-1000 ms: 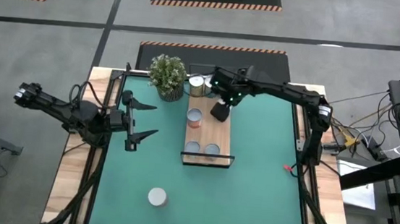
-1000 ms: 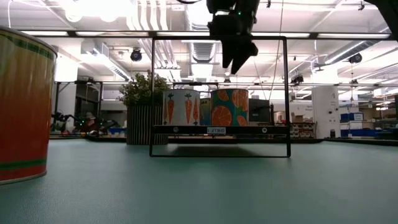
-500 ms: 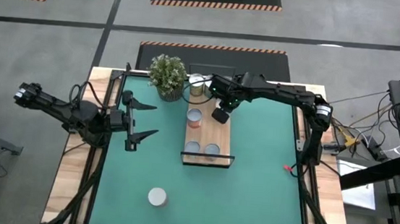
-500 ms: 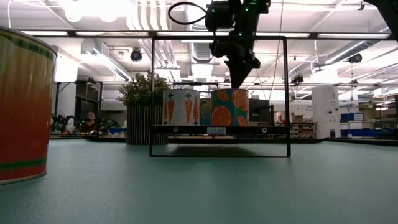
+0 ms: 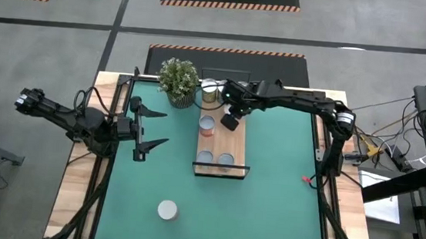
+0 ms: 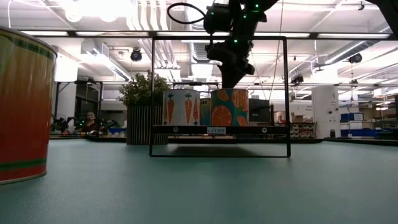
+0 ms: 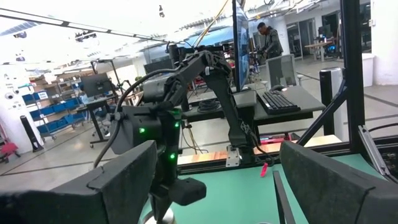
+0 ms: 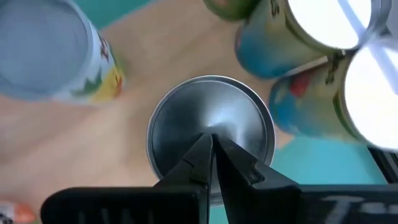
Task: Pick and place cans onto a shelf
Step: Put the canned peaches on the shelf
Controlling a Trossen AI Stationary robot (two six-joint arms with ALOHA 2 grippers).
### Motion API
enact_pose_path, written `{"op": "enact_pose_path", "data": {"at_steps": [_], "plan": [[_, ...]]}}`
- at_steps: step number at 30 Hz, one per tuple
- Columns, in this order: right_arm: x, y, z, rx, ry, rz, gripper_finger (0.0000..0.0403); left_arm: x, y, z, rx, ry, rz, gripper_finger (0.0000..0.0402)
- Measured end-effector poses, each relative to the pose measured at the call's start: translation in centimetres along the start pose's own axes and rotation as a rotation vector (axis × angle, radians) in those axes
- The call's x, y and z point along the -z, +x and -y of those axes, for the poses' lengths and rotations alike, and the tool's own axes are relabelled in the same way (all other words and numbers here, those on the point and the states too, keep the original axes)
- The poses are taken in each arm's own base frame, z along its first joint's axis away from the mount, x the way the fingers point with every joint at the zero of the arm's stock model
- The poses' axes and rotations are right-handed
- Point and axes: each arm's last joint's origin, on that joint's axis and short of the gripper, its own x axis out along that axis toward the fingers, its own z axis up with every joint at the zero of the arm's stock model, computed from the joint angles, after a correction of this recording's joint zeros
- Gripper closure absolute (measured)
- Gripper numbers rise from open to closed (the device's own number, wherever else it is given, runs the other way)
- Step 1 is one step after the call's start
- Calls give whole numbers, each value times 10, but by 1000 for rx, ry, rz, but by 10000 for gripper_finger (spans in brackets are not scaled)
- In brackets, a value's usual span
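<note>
The wooden shelf (image 5: 234,141) lies on the green mat and carries at least five visible cans (image 5: 207,125) (image 5: 205,157) (image 5: 226,160). My right gripper (image 5: 230,122) hangs shut over the shelf's far part. It hides another can in the high view. The right wrist view shows that can's silvery top (image 8: 211,127) straight under the shut fingers (image 8: 211,146). Some of these cans (image 5: 209,90) stand on the shelf by the plant. A lone can (image 5: 167,209) stands on the mat near the front. My left gripper (image 5: 150,129) waits open at the mat's left. My right gripper points steeply down. Its shut fingertips (image 8: 208,142) stand over the middle of the can's round top (image 8: 186,118). The can stands upright on the shelf board. I cannot tell whether the tips touch the top.
A potted plant (image 5: 178,80) stands at the shelf's far left corner. The shelf's black wire frame (image 6: 285,93) rises at its near end, with two cans (image 6: 181,107) (image 6: 229,107) behind it. The lone can (image 6: 25,106) fills the low view's left side.
My right gripper has come down toward the shelf, shifted a little toward the table's left, and shut its fingers. It now stands just over a can's top. The cans and my left arm have stayed where they were.
</note>
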Motion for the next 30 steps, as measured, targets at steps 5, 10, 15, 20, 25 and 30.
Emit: {"op": "enact_pose_path", "data": {"at_steps": [5,10,15,20,25,30], "plan": [[-5,4,-1,-15,6,66,390,0,0,0,0,0,0,80],[-8,11,-3,-24,10,123,390,0,0,0,0,0,0,80],[-11,14,-4,-32,0,168,390,0,0,0,0,0,0,79],[-13,14,-4,-39,3,197,390,0,0,0,0,0,0,80],[-17,17,-6,-47,6,232,390,0,0,0,0,-1,1,80],[-19,24,-8,-54,-2,239,390,-1,0,0,-1,-3,5,79]]}}
